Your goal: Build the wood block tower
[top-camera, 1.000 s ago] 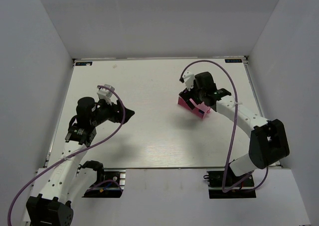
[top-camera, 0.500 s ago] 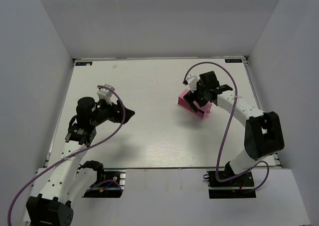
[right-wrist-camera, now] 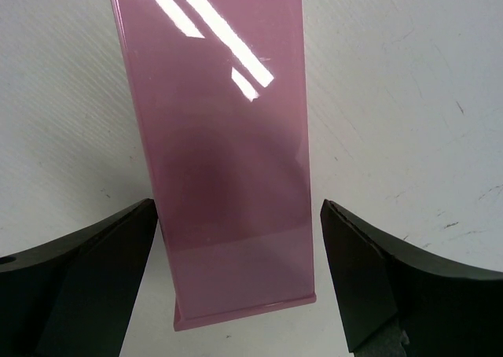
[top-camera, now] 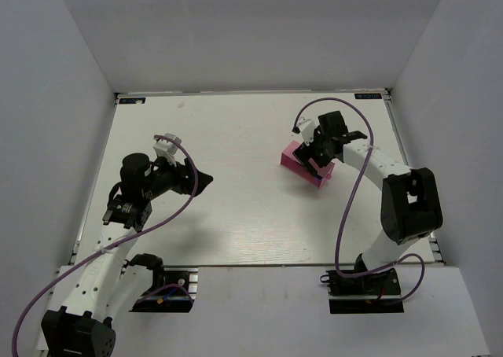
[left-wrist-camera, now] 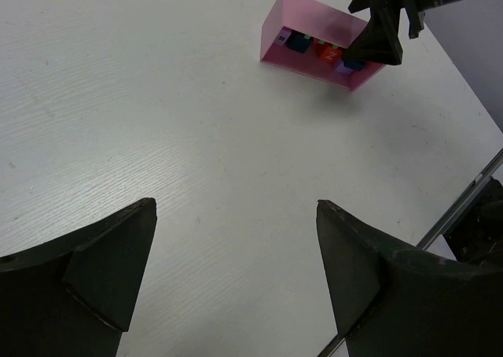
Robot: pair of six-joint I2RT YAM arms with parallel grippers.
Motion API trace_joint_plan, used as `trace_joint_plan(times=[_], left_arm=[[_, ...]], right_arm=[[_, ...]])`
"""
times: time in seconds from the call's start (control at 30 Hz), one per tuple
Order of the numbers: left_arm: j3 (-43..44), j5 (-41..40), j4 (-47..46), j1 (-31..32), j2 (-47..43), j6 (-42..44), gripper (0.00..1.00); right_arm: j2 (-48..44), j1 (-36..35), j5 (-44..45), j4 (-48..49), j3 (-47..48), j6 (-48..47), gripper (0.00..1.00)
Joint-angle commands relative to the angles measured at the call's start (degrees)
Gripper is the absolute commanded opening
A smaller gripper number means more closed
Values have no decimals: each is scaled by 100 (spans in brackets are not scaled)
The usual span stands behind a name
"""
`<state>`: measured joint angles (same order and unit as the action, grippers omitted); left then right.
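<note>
The left gripper [top-camera: 201,182] hangs over the bare table [top-camera: 236,223], jaws spread wide and empty, well apart from the work. Farther off, the wood blocks [left-wrist-camera: 326,52] sit inside the pink tray [left-wrist-camera: 302,57], none yet stacked. The right gripper [top-camera: 313,159] straddles that tray, jaws fully spread and gripping nothing. The gap barely clears the glossy walls, so a finger could catch the rim and tip the blocks out.

The top view looks down from above and behind the arm bases over the whole counter [top-camera: 236,215]. The left wrist view faces far-right across it from afar. The right wrist view looks down closely. All share the pink tray [top-camera: 291,160] below the right gripper [left-wrist-camera: 376,50].
</note>
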<state>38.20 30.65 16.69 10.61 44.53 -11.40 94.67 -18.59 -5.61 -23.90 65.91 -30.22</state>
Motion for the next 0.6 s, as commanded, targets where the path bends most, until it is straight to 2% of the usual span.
trace_joint_plan(times=[0.0, 0.37, 0.57], left_arm=[[180, 107, -104, 11, -24, 59, 93], [180, 107, -104, 11, -24, 59, 93], [180, 107, -104, 11, -24, 59, 93]], right_arm=[[78, 57, -98, -27, 282, -81, 90], [306, 136, -160, -44, 317, -177, 90], [332, 154, -283, -115, 335, -186, 80]])
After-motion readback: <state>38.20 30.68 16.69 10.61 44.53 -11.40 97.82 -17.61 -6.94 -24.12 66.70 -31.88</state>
